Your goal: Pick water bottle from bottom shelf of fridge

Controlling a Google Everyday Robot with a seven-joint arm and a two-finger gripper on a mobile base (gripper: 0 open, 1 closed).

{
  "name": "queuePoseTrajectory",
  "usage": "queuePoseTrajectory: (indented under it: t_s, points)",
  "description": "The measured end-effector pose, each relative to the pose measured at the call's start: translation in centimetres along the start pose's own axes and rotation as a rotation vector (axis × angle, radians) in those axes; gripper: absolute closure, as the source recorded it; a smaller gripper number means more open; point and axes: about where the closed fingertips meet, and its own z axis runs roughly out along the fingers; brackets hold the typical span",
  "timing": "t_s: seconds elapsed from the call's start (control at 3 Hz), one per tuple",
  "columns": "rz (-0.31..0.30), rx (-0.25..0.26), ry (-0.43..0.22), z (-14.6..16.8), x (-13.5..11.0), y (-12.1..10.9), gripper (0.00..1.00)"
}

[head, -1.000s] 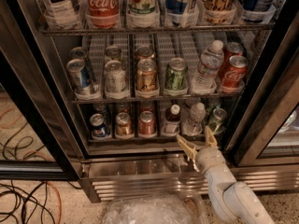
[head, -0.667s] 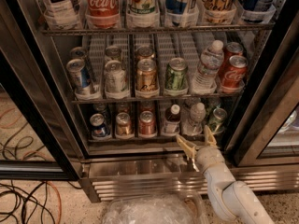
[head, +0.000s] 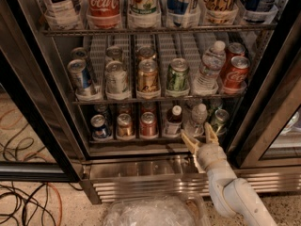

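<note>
We note a small white-capped bottle of dark liquid (head: 173,122) just left and a green can (head: 219,119) just right of the small clear ribbed water bottle (head: 198,118). It stands upright, cap up, on the grey bottom shelf (head: 134,141) of the steel-framed fridge (head: 141,169). The cream gripper (head: 196,132) is just in front, fingers spread, empty.

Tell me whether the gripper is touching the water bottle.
Cannot tell. In the camera view the gripper, jaws open, flanks the water bottle at the bottom shelf; neither gap nor contact shows plainly.
</note>
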Motion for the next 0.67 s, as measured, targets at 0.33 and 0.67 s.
queuePoseTrajectory:
  t_s: [0.33, 0.67]
  points:
    - [0.004, 0.014, -0.009, 1.4, -0.1, -0.7, 0.27]
    - [0.009, 0.011, -0.009, 4.3, -0.1, -0.9, 0.3]
